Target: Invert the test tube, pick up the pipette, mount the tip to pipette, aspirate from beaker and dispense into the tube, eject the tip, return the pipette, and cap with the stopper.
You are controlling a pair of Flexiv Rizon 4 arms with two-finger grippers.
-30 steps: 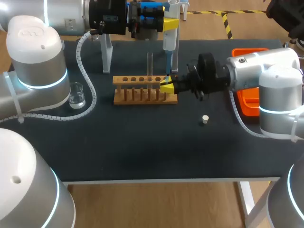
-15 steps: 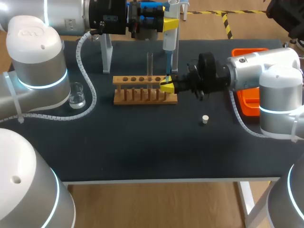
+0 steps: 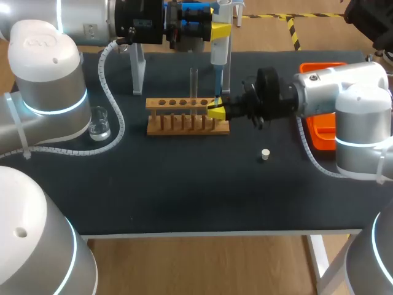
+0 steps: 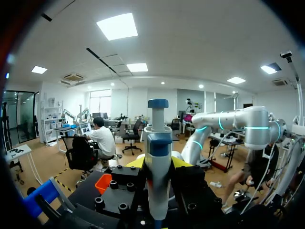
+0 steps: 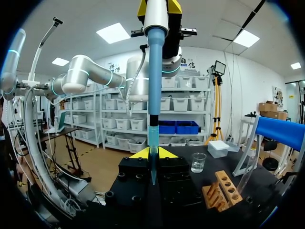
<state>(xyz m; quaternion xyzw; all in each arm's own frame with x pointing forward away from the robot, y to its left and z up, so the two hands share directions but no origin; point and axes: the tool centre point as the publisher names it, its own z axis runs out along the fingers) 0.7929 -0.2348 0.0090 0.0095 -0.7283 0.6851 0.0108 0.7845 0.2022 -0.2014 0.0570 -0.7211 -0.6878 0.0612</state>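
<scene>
Both clamped — left claw (image 3: 217, 29) on pipette (image 3: 219, 54), right claw (image 3: 215, 109) on tip (image 5: 152, 160) — beside rack (image 3: 184, 103), stopper (image 3: 265, 154), beaker (image 3: 99, 126).

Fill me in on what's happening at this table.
The left gripper holds the pipette upright above the wooden rack. The right gripper is shut on the pipette tip at the pipette's lower end. The test tube stands in the rack; the beaker and stopper sit untouched on the table.

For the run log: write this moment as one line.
step: mounting | left tool: shut on white-and-blue pipette, upright | right tool: shut on blue plastic tip at its lower end | small white stopper: lying loose
</scene>
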